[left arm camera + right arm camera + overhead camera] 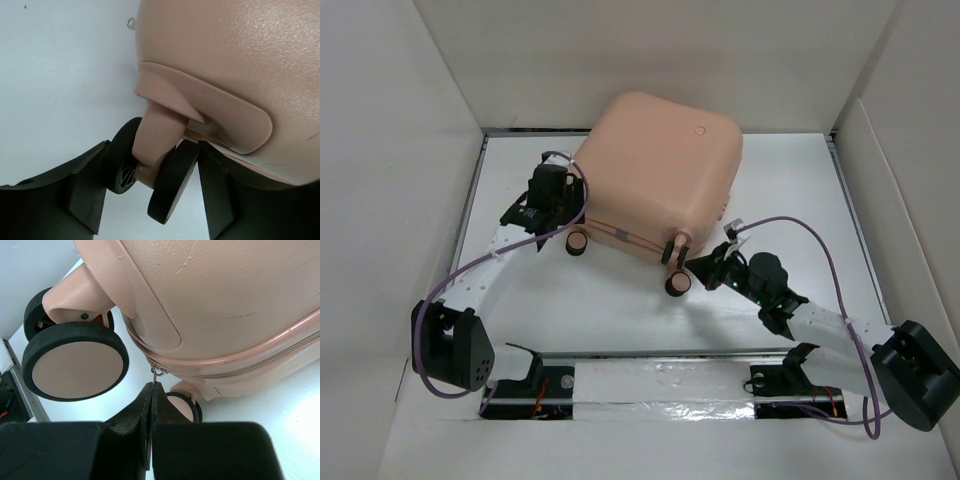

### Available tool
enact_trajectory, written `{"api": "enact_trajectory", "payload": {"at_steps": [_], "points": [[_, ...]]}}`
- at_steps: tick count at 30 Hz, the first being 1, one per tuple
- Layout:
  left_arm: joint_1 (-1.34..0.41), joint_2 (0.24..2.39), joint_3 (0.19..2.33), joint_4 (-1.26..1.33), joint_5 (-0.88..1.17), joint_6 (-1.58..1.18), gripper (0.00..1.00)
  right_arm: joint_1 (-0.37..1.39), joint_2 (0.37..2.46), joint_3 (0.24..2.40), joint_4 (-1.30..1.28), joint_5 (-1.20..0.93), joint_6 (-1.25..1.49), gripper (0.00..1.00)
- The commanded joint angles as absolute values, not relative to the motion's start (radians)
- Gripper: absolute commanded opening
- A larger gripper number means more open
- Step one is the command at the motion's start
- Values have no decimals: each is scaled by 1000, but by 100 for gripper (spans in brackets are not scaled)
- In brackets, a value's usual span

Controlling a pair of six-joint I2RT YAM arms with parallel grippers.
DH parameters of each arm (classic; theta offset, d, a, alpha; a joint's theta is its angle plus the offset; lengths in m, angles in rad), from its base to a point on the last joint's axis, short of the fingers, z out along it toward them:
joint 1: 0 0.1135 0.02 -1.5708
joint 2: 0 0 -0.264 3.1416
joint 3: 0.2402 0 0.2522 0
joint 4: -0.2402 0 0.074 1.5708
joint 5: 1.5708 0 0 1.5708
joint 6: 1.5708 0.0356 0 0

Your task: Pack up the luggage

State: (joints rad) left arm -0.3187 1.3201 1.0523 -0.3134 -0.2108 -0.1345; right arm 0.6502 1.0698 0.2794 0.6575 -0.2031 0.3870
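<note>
Peach-pink luggage [655, 170], logo dot [699, 129] unreadable, left end effector [152, 147] pinching caster wheel [172, 185]

We saw the luggage [655, 175], a peach-pink hard-shell case with rounded corners, lying on one broad side toward the back of the table [620, 310], its shells together. A small round logo dot [698, 128] faced up. Its caster wheels [677, 283], pink-faced with black rims, pointed toward the near side. A zipper [260, 365] ran along the seam, and a small metal zipper pull [157, 373] hung below it.
</note>
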Motion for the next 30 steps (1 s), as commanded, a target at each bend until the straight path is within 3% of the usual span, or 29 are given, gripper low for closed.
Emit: {"api": "enact_trajectory", "payload": {"at_steps": [1, 2, 3, 4, 5, 6, 8, 11, 21, 27, 30], "points": [[-319, 1347, 1109, -245, -137, -112, 41, 653, 1054, 278, 687, -264, 380, 0], [-319, 1351, 1112, -244, -121, -109, 32, 653, 1052, 278, 678, -261, 380, 0], [-319, 1356, 1115, -244, -103, -110, 11, 653, 1046, 279, 672, -253, 382, 0], [-319, 1355, 1112, -242, -66, -117, 2, 653, 1043, 279, 666, -247, 385, 5], [-319, 1351, 1108, -238, -39, -124, 0, 653, 1039, 279, 652, -226, 387, 12], [-319, 1342, 1101, -232, -6, -138, 0, 653, 1035, 281, 643, -216, 388, 30], [-319, 1318, 1078, -222, 110, -164, 0, 644, 1028, 288, 620, -204, 380, 49], [-339, 1279, 1010, -172, 233, -231, 0, 634, 1028, 305, 607, -204, 379, 57], [-431, 991, 692, 75, 313, -485, 0, 503, 1000, 386, 511, -187, 350, 57], [-615, 945, 586, 167, 193, -553, 0, 387, 1071, 538, 385, -264, 250, 58], [-652, 936, 561, 268, 196, -580, 0, 377, 1045, 497, 425, -281, 247, 60]]}}
